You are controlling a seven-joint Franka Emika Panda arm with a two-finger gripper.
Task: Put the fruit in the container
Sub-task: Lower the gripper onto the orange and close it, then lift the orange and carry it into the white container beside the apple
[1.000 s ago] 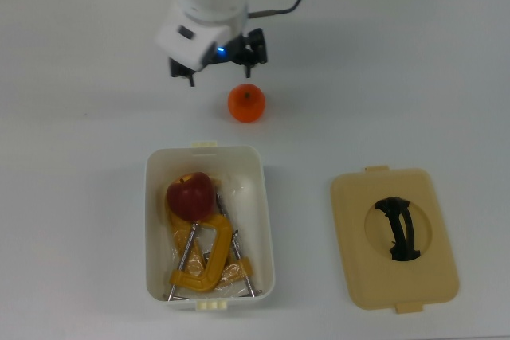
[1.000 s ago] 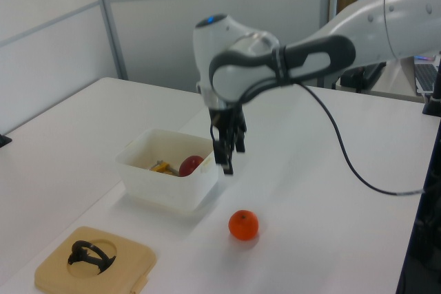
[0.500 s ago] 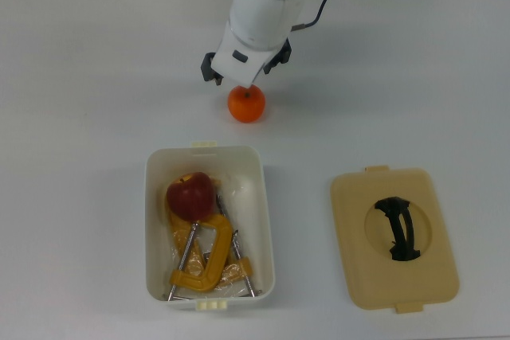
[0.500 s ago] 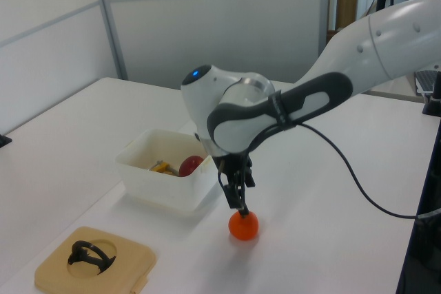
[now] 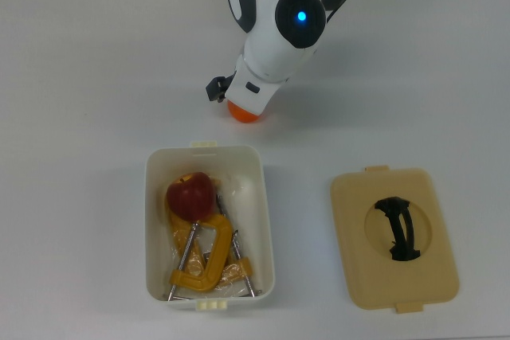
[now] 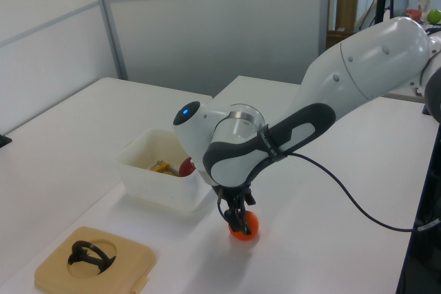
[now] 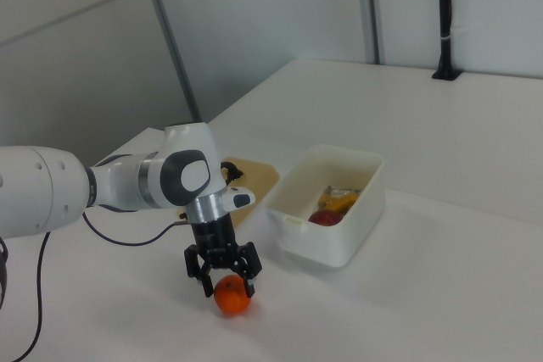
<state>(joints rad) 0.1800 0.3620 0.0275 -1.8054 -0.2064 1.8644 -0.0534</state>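
A bright orange (image 7: 232, 296) is seen resting on the white surface (image 5: 96, 77), just beside the short end of the white rectangular container (image 5: 153, 220). A dark red apple (image 5: 190, 194) is lodged inside the container, at the end nearest the orange. The container stands upright and uncovered.

The white tub (image 5: 265, 197) stands near the orange (image 7: 232, 296), and in the top view bare table (image 5: 88, 109) lies between the 2, leaving an unblocked way from the fruit to the tub's open top. Inside the tub, the apple (image 5: 190, 194) and the yellow clamps (image 5: 203, 264) fill the top view's left and lower parts, while the upper right corner of the floor shows free. The tan lid (image 5: 394, 237) lies flat well apart on the top view's right, off that way, and the arm (image 5: 279, 21) hangs over the orange, covering most of it from above.
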